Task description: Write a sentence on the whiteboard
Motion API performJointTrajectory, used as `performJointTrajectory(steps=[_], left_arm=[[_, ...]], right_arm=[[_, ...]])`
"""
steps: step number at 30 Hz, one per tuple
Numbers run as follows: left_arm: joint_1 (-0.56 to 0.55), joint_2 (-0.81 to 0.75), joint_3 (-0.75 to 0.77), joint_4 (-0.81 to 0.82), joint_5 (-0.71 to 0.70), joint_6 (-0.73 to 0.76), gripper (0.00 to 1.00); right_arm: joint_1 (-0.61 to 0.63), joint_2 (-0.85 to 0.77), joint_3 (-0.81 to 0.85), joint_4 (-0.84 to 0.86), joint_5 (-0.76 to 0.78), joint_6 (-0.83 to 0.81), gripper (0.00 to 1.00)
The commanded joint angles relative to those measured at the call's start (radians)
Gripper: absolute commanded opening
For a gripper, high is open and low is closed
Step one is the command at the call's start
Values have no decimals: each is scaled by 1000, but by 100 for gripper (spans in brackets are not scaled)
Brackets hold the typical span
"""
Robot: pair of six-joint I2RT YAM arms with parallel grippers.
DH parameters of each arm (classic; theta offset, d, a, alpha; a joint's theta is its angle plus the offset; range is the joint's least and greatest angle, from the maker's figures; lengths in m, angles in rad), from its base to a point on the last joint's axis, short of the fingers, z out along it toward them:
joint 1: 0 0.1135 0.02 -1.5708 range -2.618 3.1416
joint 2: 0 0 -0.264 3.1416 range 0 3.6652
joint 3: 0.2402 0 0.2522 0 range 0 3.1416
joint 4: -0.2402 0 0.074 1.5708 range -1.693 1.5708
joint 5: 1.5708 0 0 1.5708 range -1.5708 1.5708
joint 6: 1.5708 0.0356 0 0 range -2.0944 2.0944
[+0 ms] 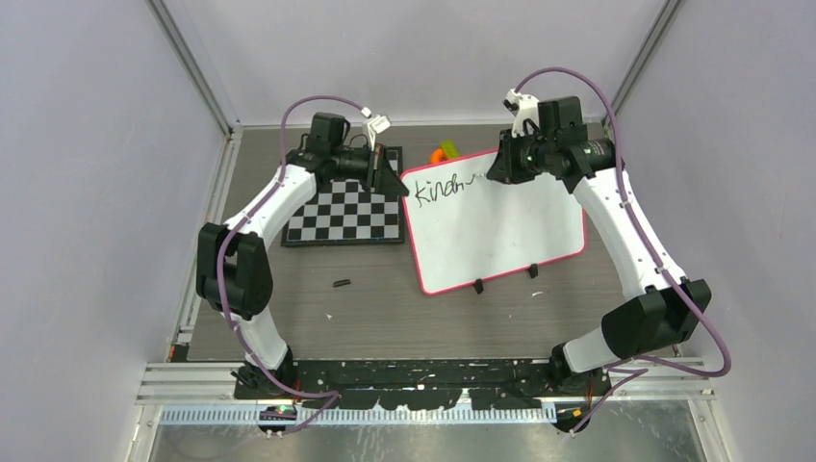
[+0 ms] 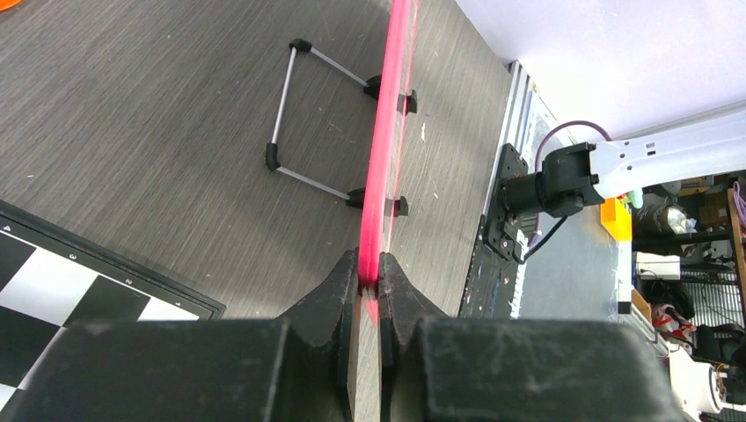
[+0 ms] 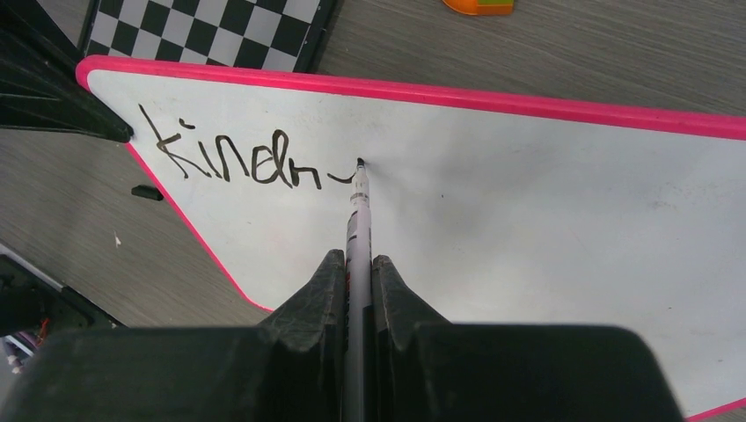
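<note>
Pink-framed whiteboard [image 1: 510,231], black sentence [image 3: 229,163] reading "kindn", left gripper [image 2: 370,266] pinching the board edge, right gripper [image 3: 354,264] clamping marker [image 3: 359,204]

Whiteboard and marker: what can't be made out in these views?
- Right wrist: the marker is half buried between the right jaws; the orange object is cut by the top edge.
- Left wrist: the whiteboard shows edge-on, its writing face hidden.
- Top external: the right arm covers the marker.

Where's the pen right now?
In the right wrist view, the pen is clamped in the right gripper, its tip on the whiteboard at the end of the letters "kindn".
</note>
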Motion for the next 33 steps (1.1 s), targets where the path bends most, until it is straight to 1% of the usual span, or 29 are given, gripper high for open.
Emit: performJointTrajectory(steps=[1, 9, 21, 25, 27, 33], left_arm=[[-21, -34, 3, -19, 20, 35, 0], [-21, -42, -3, -16, 17, 36, 0], [-21, -42, -6, -17, 14, 40, 0], [-21, -39, -5, -18, 14, 38, 0], [-21, -39, -4, -18, 14, 38, 0], [-21, -37, -1, -17, 19, 37, 0]], right_arm=[[11, 15, 42, 36, -15, 2, 0], [43, 12, 14, 36, -22, -5, 0], [28, -40, -59, 17, 36, -24, 0], [16, -46, -52, 11, 51, -23, 0], [9, -45, -37, -3, 50, -48, 0], [1, -66, -9, -26, 11, -64, 0]])
